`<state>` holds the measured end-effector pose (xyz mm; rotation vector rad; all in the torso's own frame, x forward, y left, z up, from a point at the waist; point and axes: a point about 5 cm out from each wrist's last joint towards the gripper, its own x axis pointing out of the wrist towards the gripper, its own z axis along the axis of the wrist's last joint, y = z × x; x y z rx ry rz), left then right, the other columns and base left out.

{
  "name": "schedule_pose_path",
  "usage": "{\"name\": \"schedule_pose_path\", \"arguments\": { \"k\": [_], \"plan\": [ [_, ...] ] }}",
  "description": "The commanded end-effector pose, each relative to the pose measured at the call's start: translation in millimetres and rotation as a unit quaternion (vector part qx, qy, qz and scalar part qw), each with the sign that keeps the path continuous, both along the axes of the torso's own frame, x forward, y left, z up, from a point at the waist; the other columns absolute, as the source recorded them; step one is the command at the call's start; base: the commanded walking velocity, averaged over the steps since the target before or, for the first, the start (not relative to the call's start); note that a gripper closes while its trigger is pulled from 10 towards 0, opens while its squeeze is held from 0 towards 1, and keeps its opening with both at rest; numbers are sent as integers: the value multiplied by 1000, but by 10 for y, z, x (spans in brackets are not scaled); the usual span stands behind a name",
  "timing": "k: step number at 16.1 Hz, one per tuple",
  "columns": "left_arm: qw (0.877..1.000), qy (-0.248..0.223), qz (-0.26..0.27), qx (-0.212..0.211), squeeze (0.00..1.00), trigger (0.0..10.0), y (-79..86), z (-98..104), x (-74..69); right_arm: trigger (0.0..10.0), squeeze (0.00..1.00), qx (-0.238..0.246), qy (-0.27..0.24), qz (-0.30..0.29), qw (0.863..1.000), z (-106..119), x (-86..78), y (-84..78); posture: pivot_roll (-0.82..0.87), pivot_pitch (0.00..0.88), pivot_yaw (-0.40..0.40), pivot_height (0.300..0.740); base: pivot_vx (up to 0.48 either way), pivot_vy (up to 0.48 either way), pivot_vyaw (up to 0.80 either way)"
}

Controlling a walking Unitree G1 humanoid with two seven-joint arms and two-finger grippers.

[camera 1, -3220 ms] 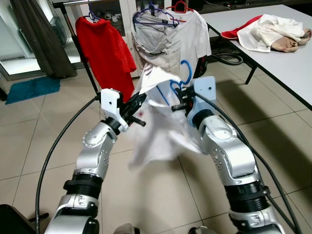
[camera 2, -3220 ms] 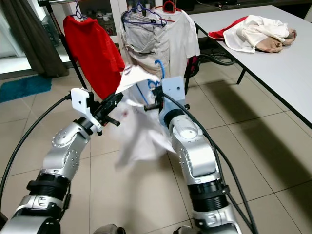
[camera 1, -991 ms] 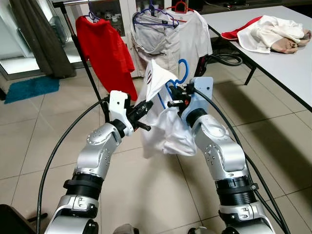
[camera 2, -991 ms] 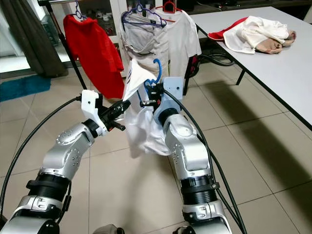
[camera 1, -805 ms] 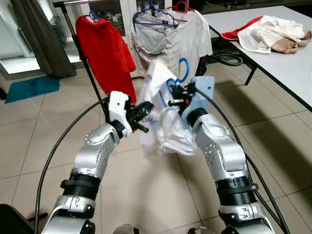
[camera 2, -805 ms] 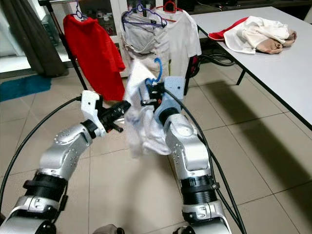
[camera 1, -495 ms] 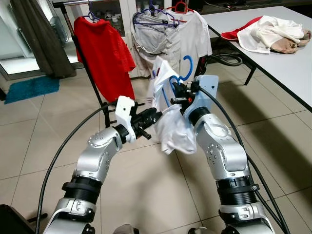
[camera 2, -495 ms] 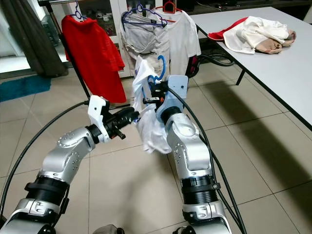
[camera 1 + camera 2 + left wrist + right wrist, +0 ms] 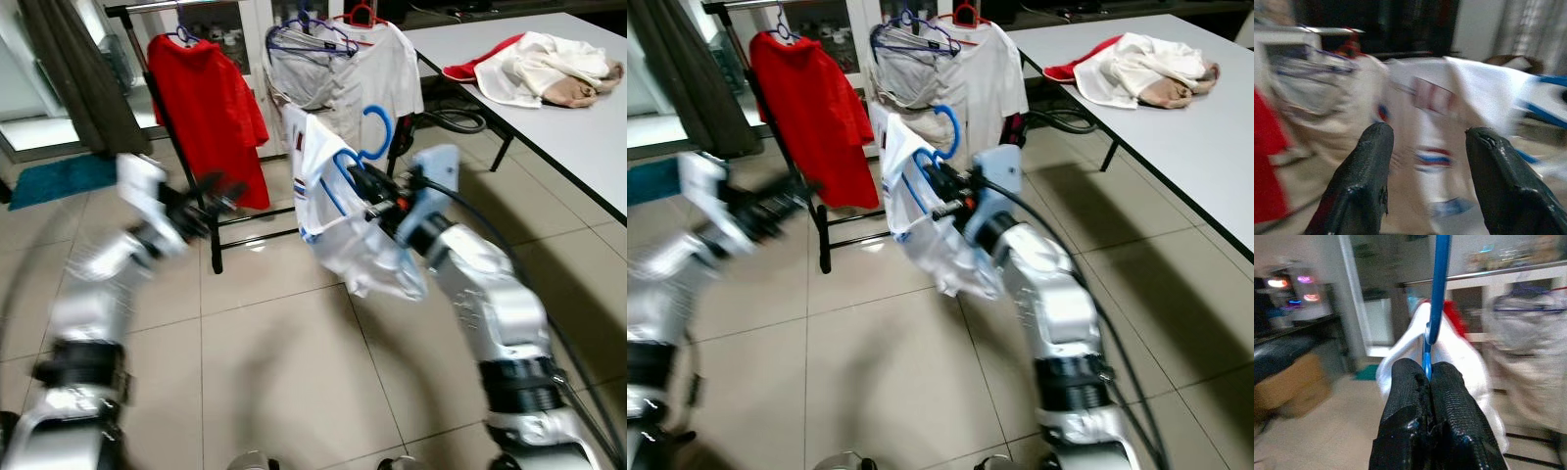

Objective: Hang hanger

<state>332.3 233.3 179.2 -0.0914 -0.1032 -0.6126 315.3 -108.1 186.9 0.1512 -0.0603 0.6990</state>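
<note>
Right gripper (image 9: 1427,382) is pinched tight on the blue plastic hanger (image 9: 374,134), holding it up in front of the robot with the hook curling above the black fingers. A white T-shirt with red and blue chest print (image 9: 328,201) hangs on that hanger, draping down and toward the robot's left from the grip. Hanger and shirt sit just in front of the black metal clothes rack (image 9: 168,127), not on its rail, where a red T-shirt (image 9: 201,108) and a group of pale grey and white garments (image 9: 343,69) already hang.

Left gripper (image 9: 1427,142) is out to the robot's left, well apart from the white shirt and blurred in the head views; its two fingers stand spread with nothing between them.

From the right wrist, the blue hanger stem rises straight out of the closed fingertips, with the white shirt bunched behind. From the left wrist, the printed chest of the white shirt shows beyond the parted fingers, the red shirt at one edge. From the head, a grey table (image 9: 588,127) to the right carries a heap of white and red clothes (image 9: 534,64) on a tiled floor (image 9: 274,362).
</note>
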Motion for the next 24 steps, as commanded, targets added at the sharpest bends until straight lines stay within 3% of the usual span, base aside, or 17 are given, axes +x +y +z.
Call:
{"name": "schedule_pose_path", "arguments": {
  "k": [1, 2, 3, 4, 7, 11, 12, 13, 18, 24],
  "plan": [
    [1000, -5, 19, 13, 1000, 10000, 125, 50, 26, 10000, 0, 21, -29, 58, 998, 160, -79, 13, -34, 0, 88, 740, 0, 0, 0],
    [999, -5, 23, 21, 1000, 10000, 186, 73, 38, 10000, 0, 22, -34, 91, 995, 191, -131, -10, -37, 0, 88, 740, 0, 0, 0],
    [999, -5, 23, 26, 894, 10000, 214, 87, 44, 10000, 0, 21, -37, 109, 993, 204, -161, -22, -38, 0, 88, 740, 0, 0, 0],
    [999, -1, 16, 28, 0, 10000, 255, 106, 57, 10000, 0, 22, -39, 142, 989, 226, -218, -48, -40, 0, 89, 740, 0, 0, 0],
    [999, 26, -1, 35, 0, 10000, 250, -7, 90, 10000, 0, 29, -40, 183, 982, 260, -303, -47, -43, 0, 91, 740, 0, 0, 0],
    [999, 18, -22, 28, 0, 10000, 125, -47, 136, 10000, 0, 35, -35, 230, 972, 269, -411, 6, -44, 1, 88, 740, 0, 0, 0],
    [999, 17, -22, 26, 0, 8627, 124, -42, 145, 10000, 0, 36, -34, 235, 971, 271, -421, 9, -44, 1, 88, 740, 0, 0, 0],
    [1000, 7, -20, 21, 0, 0, 127, -11, 164, 10000, 0, 35, -32, 243, 969, 267, -437, 14, -43, 0, 88, 740, 0, 0, 0],
    [999, -28, -17, 0, 0, 0, 228, 74, 141, 10000, 0, 34, -27, 251, 967, 261, -466, 23, -40, 0, 86, 740, 0, 0, 0],
    [997, -4, -77, -6, 0, 0, 173, -1, 121, 10000, 0, 35, -28, 266, 963, 280, -501, 45, -55, 0, 99, 740, 0, 0, 0]
  ]
}}
